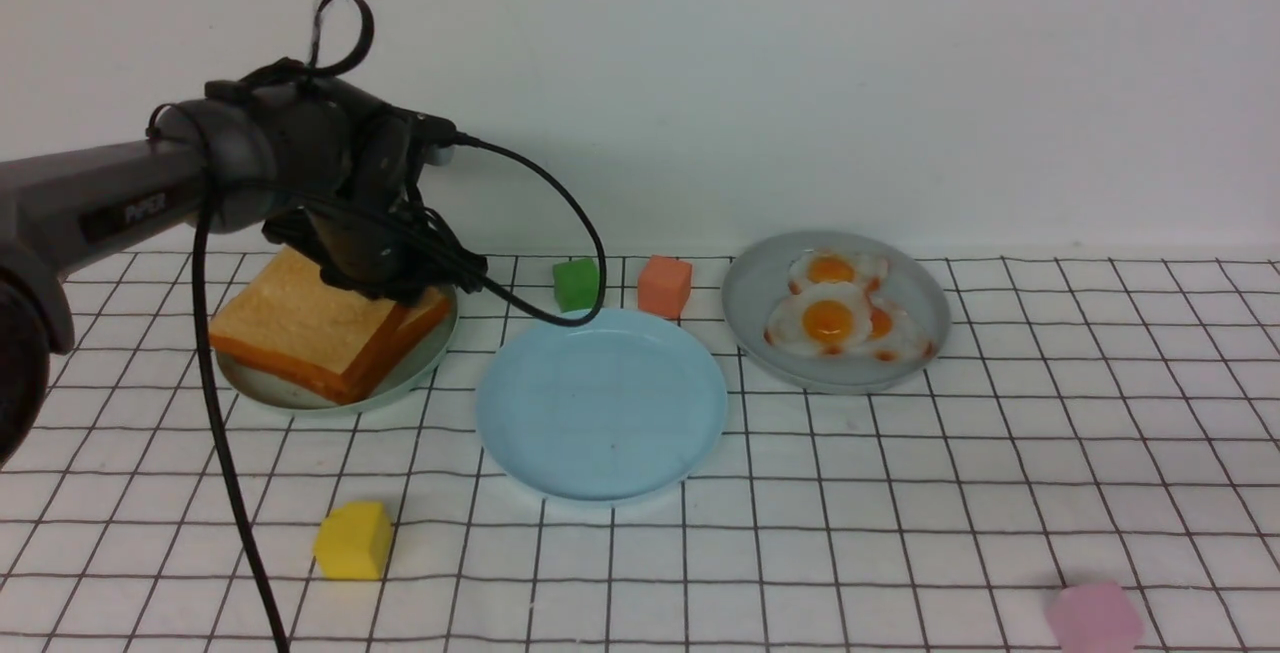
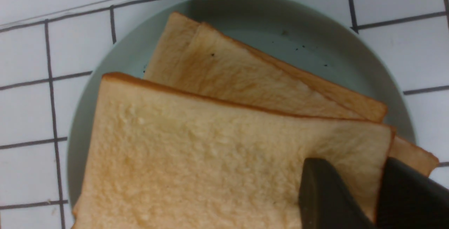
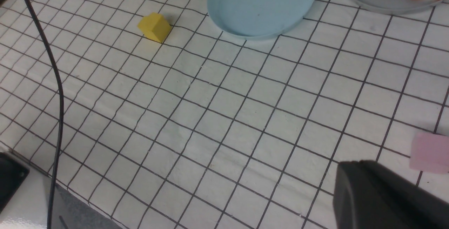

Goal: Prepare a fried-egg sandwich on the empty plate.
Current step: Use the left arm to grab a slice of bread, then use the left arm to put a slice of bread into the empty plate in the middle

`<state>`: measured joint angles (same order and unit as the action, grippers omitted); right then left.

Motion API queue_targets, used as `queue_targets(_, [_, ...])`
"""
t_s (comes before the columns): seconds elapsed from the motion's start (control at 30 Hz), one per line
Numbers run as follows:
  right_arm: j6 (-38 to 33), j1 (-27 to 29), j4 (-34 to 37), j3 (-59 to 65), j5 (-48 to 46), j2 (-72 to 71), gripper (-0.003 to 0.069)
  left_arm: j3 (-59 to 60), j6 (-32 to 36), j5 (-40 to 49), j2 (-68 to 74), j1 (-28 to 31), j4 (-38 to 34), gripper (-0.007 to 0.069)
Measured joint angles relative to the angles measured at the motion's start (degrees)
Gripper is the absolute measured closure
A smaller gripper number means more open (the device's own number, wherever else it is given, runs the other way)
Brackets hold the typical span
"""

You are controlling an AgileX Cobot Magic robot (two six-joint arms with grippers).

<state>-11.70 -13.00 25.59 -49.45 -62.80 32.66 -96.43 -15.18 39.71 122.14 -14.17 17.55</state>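
Fried-egg sandwich: unmade; its parts lie apart on the bench [image 1: 800,573]. Top toast slice [image 1: 300,323] at left of the front view, askew on other toast slices [image 2: 245,67] on the grey-green plate [image 1: 425,365]. Fried eggs [image 1: 828,321] overlap on the grey plate [image 1: 748,298], right of centre. Blue plate [image 1: 600,403] bare, mid-frame.

Left fingers [image 2: 350,162] are at one edge of the top slice, bread between them; cannot tell whether they pinch it firmly. Right fingers [image 3: 357,164] closed together on nothing.

Main risk, as judged: the hold sits near one end, so a lift may let the far end sag or swing the slice round. A shallow bite could slip off the crust. A deep one could catch the slice beneath and bring up two, or drag the stack over the rim.

Second: black cable [image 1: 590,233] loops down by the blue plate's upper edge; it could snag the rim or brush bread as the arm crosses.

Later: eggs overlap, so a careless grasp could take more than one. Bread set off-centre would leave the filling poorly seated.
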Motion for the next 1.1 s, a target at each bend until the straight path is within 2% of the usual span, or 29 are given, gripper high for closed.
queue_targets(0.17, [-0.06, 0.0, 0.46, 0.0, -0.06, 0.0, 0.0637, -0.67, 0.35, 2.54, -1.57, 0.0, -0.93, 0.0463])
queue_targets(0.27, [-0.06, 0.0, 0.46, 0.0, -0.1, 0.0, 0.0634, -0.6, 0.35, 5.99, -5.2, -0.25, -1.79, 0.0555])
queue_targets(0.33, [-0.06, 0.0, 0.41, 0.0, -0.1, 0.0, 0.0631, -0.6, 0.97, 7.24, -8.2, -0.87, -2.75, 0.0584])
queue_targets(0.47, [-0.2, 0.0, 0.08, 0.0, -0.1, 0.0, 0.0629, -0.66, 5.05, 8.73, -14.1, -4.84, -6.17, 0.0579])
queue_targets(0.53, [-0.34, 0.0, -0.25, 0.0, -0.1, 0.0, 0.0628, -0.66, 6.47, 8.95, -15.14, -8.7, -8.07, 0.0579])
queue_targets(0.8, [-0.46, 0.0, -0.51, 0.0, -0.1, 0.0, 0.0627, -0.6, 7.15, 7.54, -10.95, -18.82, -9.32, 0.0579])
queue_targets(1.1, [-0.46, 0.0, -0.84, 0.0, -0.42, 0.0, 0.0624, -0.6, 7.27, -0.02, -4.49, -21.05, -8.64, 0.0579])
